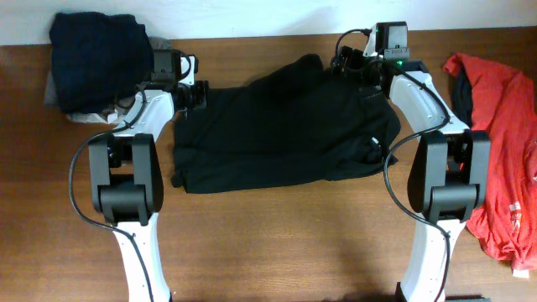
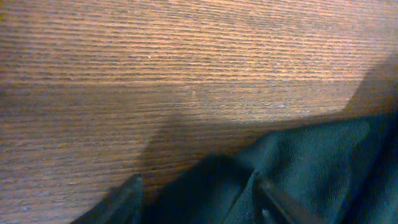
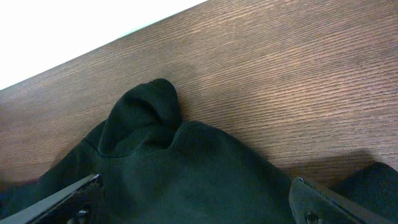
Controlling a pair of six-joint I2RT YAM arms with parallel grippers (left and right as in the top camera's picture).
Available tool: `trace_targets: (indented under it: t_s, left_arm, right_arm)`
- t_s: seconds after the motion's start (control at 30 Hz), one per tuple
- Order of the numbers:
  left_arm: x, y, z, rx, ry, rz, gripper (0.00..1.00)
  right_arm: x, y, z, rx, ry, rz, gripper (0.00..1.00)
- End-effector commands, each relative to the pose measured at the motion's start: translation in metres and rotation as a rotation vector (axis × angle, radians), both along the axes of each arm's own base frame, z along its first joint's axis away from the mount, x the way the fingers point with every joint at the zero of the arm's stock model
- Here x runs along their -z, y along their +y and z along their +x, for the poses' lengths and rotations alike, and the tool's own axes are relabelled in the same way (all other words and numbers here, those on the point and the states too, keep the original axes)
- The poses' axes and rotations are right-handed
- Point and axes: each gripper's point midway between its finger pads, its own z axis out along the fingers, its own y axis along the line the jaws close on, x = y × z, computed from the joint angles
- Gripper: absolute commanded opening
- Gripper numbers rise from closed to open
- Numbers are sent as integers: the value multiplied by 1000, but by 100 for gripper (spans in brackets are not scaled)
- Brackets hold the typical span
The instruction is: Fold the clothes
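Plainly the grasp is the step in hand: both arms are at the far edge of the black garment (image 1: 285, 134), which lies spread and rumpled at the middle of the table (image 1: 277, 243), not yet folded. The left gripper (image 2: 199, 208) sits at the garment's 10 o'clock corner. Its fingers (image 2: 124, 200) stand at a middling width astride a hump of dark cloth, and whether they have actually pinched it I cannot tell. The right gripper (image 3: 196, 208) is at the 1 o'clock edge with its jaws spread wide. It holds nothing, with cloth lying between and ahead of the fingers and a loose lobe poking up towards 12 o'clock.

The other clothes wait aside: a navy garment (image 1: 96, 54) heaped at the table's 10 o'clock with a grey one (image 1: 54, 92) under it, and a red garment (image 1: 499, 151) at 3 o'clock.

Next, I judge, each side needs a firm hold on the far hem. The right jaws must come together on the cloth beneath them, and the left hold needs to be sure. Then both should lift together and carry the edge towards 6 o'clock. A limp corner taken too shallowly could slip free.
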Motion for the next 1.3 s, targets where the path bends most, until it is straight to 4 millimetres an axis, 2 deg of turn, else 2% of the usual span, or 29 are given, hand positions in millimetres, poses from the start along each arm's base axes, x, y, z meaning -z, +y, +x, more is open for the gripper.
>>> trace_targets:
  t_s: [0.0,0.2,0.27,0.47,0.67,0.8,1.1,1.27]
  left_arm:
    - [5,-3,1,21,4,-4,42]
    - [4,-3,1,21,4,-3,7]
    - [1,-3,2,21,2,-3,1]
    - [-24,-1,1,18,12,8,1]
    - [-70,3,-5,6,-16,24,1]
    - [-93,4,-18,5,-7,26,1]
    - [-110,6,-57,5,104,30,1]
    - [-100,7,-85,-5,227,30,1]
  right_arm:
    - [1,6,-1,-4,6,4,99]
    - [3,5,-3,-3,17,3,99]
    - [5,5,-4,-3,24,2,99]
    - [7,5,-6,-3,36,2,99]
    - [6,5,-6,-2,32,1,98]
    - [-3,5,5,-5,-26,2,99]
    - [-8,5,10,-5,-57,3,99]
    - [-16,6,17,-6,-98,5,99]
